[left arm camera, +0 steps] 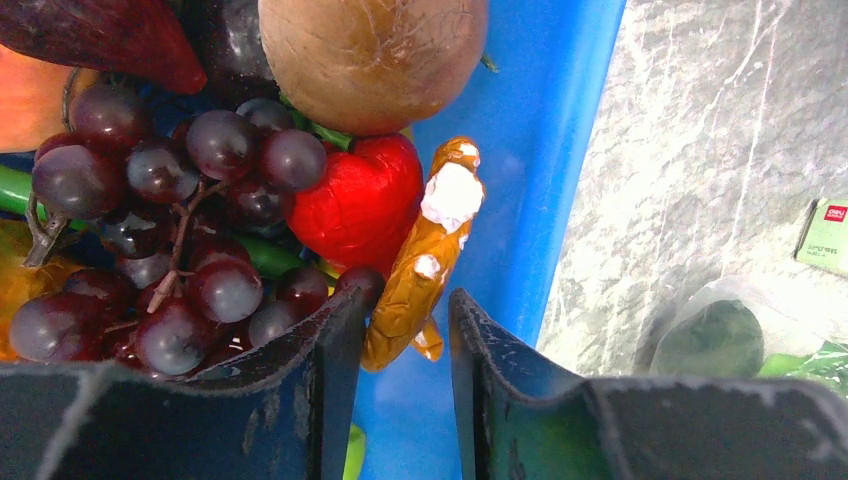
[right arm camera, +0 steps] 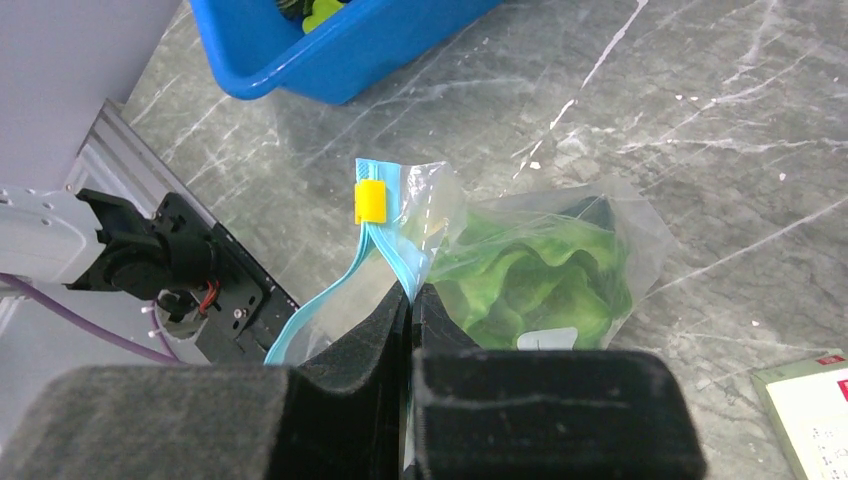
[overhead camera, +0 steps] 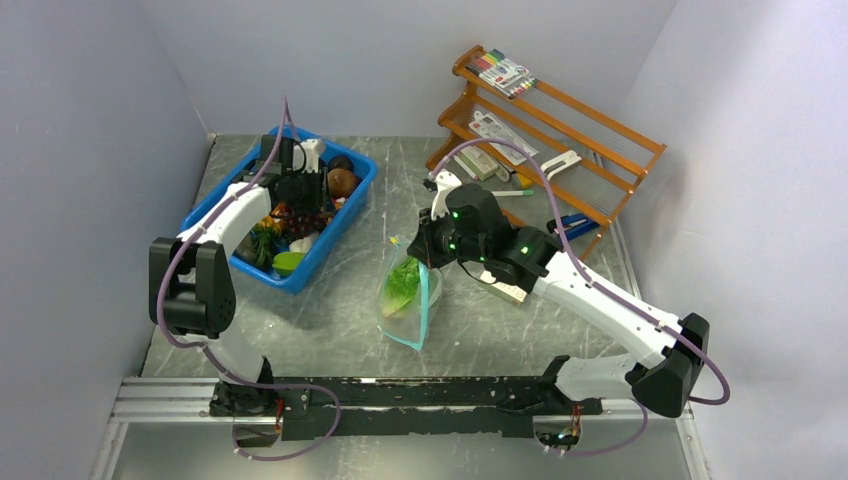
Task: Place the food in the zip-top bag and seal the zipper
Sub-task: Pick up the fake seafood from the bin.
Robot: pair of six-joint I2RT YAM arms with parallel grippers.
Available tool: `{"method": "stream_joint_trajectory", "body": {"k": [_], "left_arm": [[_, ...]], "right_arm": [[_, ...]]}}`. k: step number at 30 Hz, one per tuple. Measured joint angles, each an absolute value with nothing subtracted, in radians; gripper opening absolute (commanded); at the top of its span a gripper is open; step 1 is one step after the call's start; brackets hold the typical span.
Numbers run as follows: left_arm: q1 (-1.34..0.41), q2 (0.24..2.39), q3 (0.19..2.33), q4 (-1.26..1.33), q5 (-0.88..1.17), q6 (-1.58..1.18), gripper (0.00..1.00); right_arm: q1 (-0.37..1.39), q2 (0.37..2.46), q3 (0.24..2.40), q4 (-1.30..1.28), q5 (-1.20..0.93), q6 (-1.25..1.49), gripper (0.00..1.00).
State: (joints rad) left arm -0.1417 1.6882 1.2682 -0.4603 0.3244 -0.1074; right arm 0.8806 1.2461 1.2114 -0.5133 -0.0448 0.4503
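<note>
On the bench (overhead camera: 350, 330), the blue bin (overhead camera: 352, 208) of food lies to the robot's left. The zip-top bag (overhead camera: 410, 300), with lettuce (right arm camera: 530, 280) inside, stands near the bin's right side. The right end effector (right arm camera: 410, 300) is clamped tight on the bag's mouth beside the zipper (right arm camera: 385, 250), holding it up. The left end effector (left arm camera: 407, 305) is down in the bin, part-open, straddling the near end of an orange-brown piece (left arm camera: 425, 260). That piece's long axis runs away from the fingers along the bin wall. Whether it is gripped I cannot tell. The carry would go rightward to the bag.

white arm links (overhead camera: 232, 212), black joints (overhead camera: 195, 290), purple cables (overhead camera: 300, 441), green lights (overhead camera: 455, 215)
</note>
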Motion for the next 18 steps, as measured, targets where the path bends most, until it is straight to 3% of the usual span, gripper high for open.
{"method": "stream_joint_trajectory", "body": {"k": [3,6,10,18], "left_arm": [[-0.142,1.693,1.268,-0.46,0.328,-0.11,0.25],[-0.142,1.701,1.268,-0.46,0.328,-0.109,0.22],[-0.142,1.701,1.268,-0.46,0.328,-0.11,0.12],[-0.142,1.637,1.253,-0.476,0.313,-0.121,0.07]], "right_arm": [[0.881,1.246,1.211,-0.513,-0.044,0.451,0.0],[0.881,1.246,1.211,-0.513,-0.042,0.452,0.0],[0.881,1.246,1.211,-0.511,-0.041,0.453,0.0],[0.881,1.246,1.211,-0.491,-0.03,0.464,0.0]]}}
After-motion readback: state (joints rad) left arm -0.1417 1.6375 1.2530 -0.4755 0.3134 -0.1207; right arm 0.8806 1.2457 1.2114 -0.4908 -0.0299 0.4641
